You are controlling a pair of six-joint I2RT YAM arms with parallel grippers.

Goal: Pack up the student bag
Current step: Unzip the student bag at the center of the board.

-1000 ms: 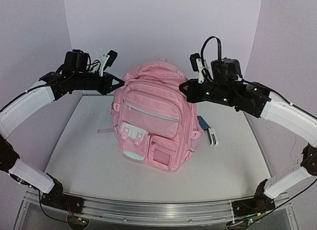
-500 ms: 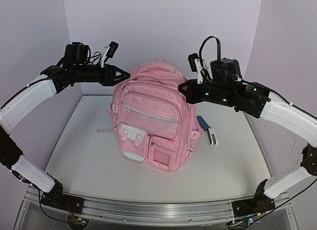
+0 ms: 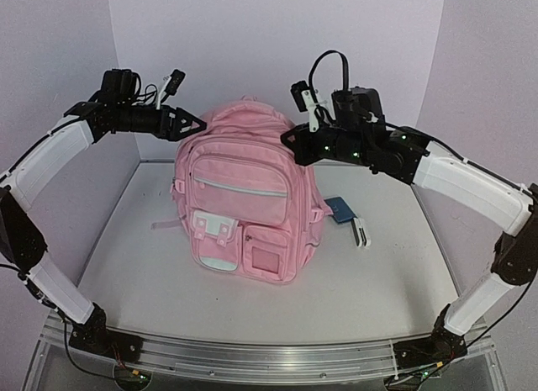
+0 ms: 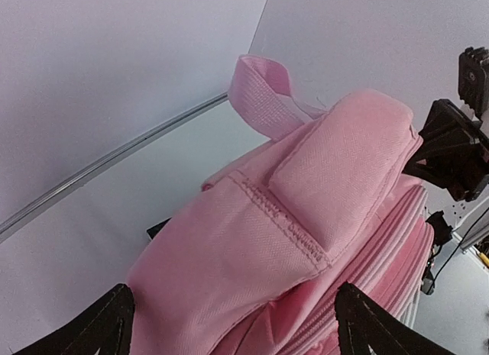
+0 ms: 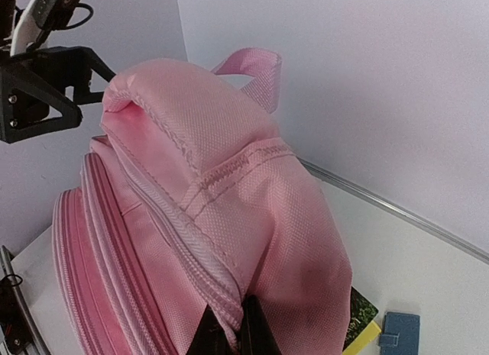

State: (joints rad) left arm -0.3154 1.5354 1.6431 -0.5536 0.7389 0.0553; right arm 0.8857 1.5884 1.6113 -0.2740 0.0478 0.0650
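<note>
White table [image 3: 126, 265], pale lilac walls. Student bag [image 3: 244, 206] stood upright at centre, front pockets toward near edge, shifted left of its position a second earlier. Left gripper [image 3: 192, 123] had released top left corner; jaws now spread wide either side of fabric, contact not confirmable. Right gripper [image 3: 292, 144] remained pinched on zip seam, top right. Judgement: right arm alone held bag up; zip appeared closed, packing not begun.

So left arm [image 3: 42, 164] and right arm [image 3: 471, 185] both arch inward. The left gripper [image 3: 196, 122] gapes wide, right gripper [image 3: 290, 141] pinches the student bag [image 3: 244, 206].
</note>
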